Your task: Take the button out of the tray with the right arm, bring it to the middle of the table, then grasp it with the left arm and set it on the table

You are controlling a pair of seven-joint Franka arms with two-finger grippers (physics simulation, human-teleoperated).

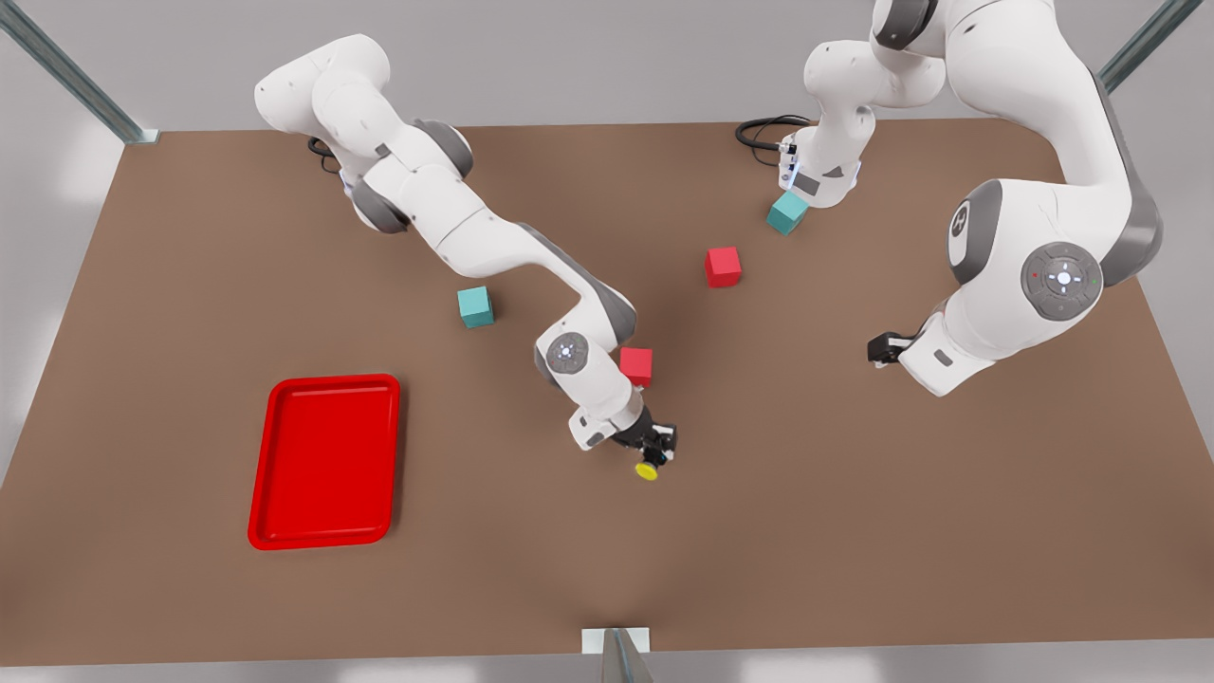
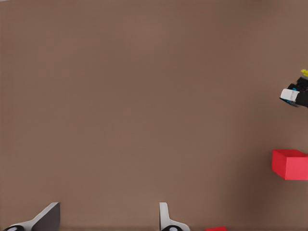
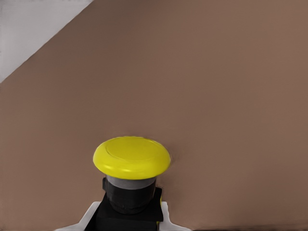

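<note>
Mid-table, right gripper (image 1: pixel 656 444) pinches button (image 1: pixel 648 470); left gripper (image 2: pixel 108 216) gapes.

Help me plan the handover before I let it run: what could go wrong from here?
The right end effector grips the button by its dark body, leaving mostly the yellow cap for the open left end effector; it may slip. The nearby red cube could be knocked on approach.

white arms (image 1: pixel 474 237), grey joints, black jaws
</note>
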